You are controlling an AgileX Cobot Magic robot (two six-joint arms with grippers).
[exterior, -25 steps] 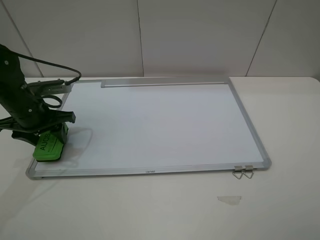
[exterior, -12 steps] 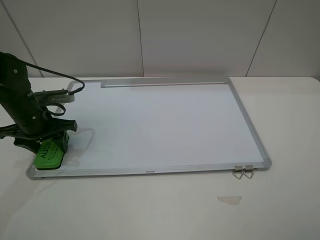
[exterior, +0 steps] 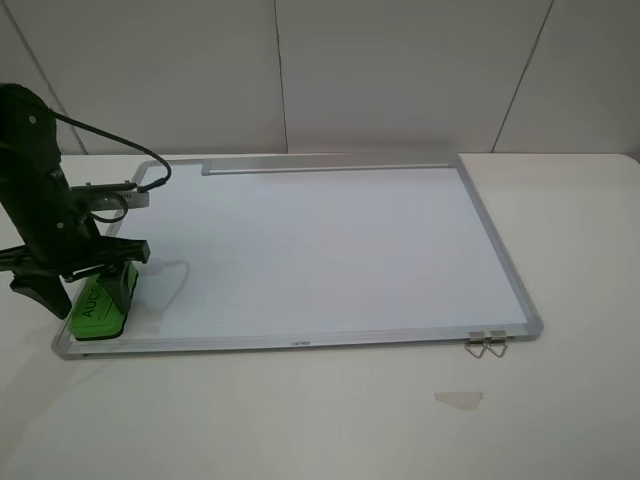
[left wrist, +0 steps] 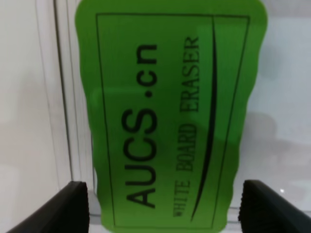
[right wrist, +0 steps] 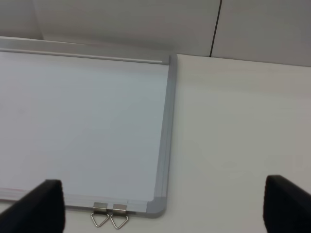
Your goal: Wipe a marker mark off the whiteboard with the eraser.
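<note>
- Whiteboard point(exterior: 320, 240) lies flat in front of me with its grey tray strip along the far edge. Its white surface takes up most of the workspace.
- My left gripper point(left wrist: 163, 208) hangs over the board's near-left corner. Its jaws are apart and straddle the eraser without clamping it. In the wrist view one finger is almost touching the eraser and a thin strip of white board shows beside the other.
- My right gripper point(right wrist: 165, 204) is spread wide and holds nothing. It looks down on the near-right corner of the board, well apart from the eraser, so my left arm is clearly the nearer one.
- Eraser point(exterior: 97, 308), bright green, lies lettering-up on the board in that near-left corner, just beside the left frame. Its long axis runs near to far, parallel to the left frame and roughly in line with my left fingers. It sits directly below and between them, so I judge that closing the jaws across its short width would take it.
- Two metal binder clips point(exterior: 486, 345) hang on the near frame close to the right corner.
- I cannot find the marker mark in any view. The visible surface reads as plain white, so either it has been wiped off or it is hidden under the eraser or my arm.
</note>
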